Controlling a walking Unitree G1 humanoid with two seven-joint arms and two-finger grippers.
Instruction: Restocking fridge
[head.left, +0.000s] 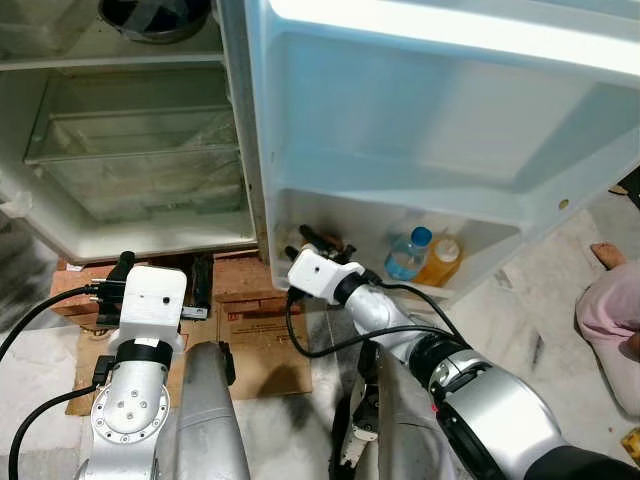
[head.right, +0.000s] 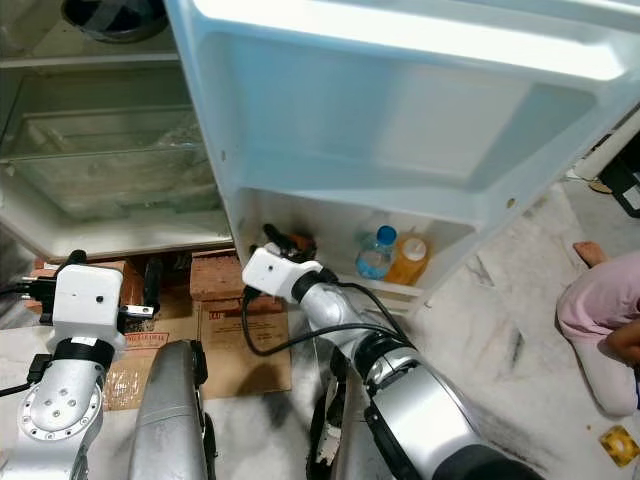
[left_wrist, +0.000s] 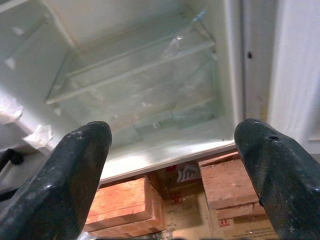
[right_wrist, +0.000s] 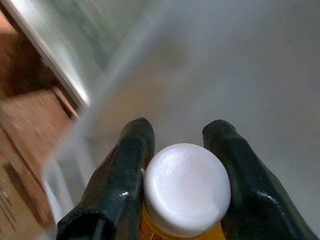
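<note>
Fridge (head.left: 130, 150) open, standing on bricks (head.left: 240, 280); door (head.left: 440, 110) swung wide. Door's bottom shelf (head.left: 480, 250) holds blue-capped water bottle (head.left: 408, 255) and orange bottle (head.left: 441, 258), both upright, side by side.

Right arm stretched forward and low, right gripper (right_wrist: 172, 165) at left end of that shelf, clamped on another orange bottle with white cap (right_wrist: 186, 186). Cap faces wrist camera, so long axis runs along fingers.

Left gripper (left_wrist: 170, 165) spread wide, holding nothing, aimed at fridge's glass shelves (left_wrist: 135, 75).
</note>
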